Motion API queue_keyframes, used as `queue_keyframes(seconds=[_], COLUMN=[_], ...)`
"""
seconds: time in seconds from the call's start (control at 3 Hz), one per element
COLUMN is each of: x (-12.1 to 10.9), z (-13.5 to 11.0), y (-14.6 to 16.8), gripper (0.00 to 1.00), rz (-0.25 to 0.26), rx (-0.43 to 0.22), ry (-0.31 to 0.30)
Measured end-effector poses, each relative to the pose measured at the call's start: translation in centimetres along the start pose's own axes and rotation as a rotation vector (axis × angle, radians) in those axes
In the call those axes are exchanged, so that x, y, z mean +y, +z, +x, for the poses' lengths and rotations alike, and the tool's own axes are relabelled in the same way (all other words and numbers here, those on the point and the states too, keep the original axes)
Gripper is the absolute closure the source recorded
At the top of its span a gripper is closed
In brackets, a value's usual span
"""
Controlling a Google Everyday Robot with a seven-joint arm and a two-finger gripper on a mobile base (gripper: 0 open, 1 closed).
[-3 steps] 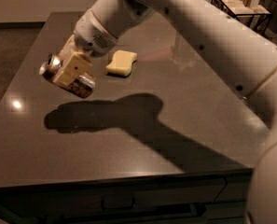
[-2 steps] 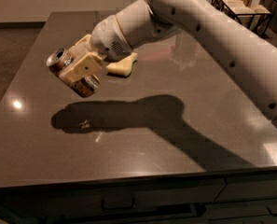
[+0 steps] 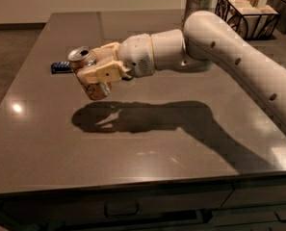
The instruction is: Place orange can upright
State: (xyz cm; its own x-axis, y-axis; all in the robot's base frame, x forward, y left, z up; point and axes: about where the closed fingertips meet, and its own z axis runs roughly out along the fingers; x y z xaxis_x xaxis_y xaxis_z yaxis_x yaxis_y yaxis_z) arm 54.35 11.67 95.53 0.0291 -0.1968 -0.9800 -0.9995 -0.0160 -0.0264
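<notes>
Now the fingers (image 3: 103, 72) are closed on the can (image 3: 95, 88), one across its front and one behind, so the gripper (image 3: 88, 64) holds it at mid-body. A second ago the can lay well over, its silver top aimed at the left edge. The wrist has since rolled, and the top faces mostly up (a lean toward the left edge remains). It hangs clear of the table (image 3: 181, 153), nearer the left edge than the right, with its shadow (image 3: 128, 117) apart below it. A blue wrapper (image 3: 60, 67) lies just behind. Judging by this, the righting is nearly done; levelling, lowering and letting go remain.
</notes>
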Motion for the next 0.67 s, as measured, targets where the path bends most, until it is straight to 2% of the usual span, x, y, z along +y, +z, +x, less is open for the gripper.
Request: queue_keyframes(seconds=[0.33, 0.67], x=[-0.19, -0.19], z=[1.19, 2.12], y=[-0.55, -0.73], gripper=[1.00, 1.00], rz=[0.020, 0.019], rx=[-0.062, -0.110], ry=[0.012, 0.011])
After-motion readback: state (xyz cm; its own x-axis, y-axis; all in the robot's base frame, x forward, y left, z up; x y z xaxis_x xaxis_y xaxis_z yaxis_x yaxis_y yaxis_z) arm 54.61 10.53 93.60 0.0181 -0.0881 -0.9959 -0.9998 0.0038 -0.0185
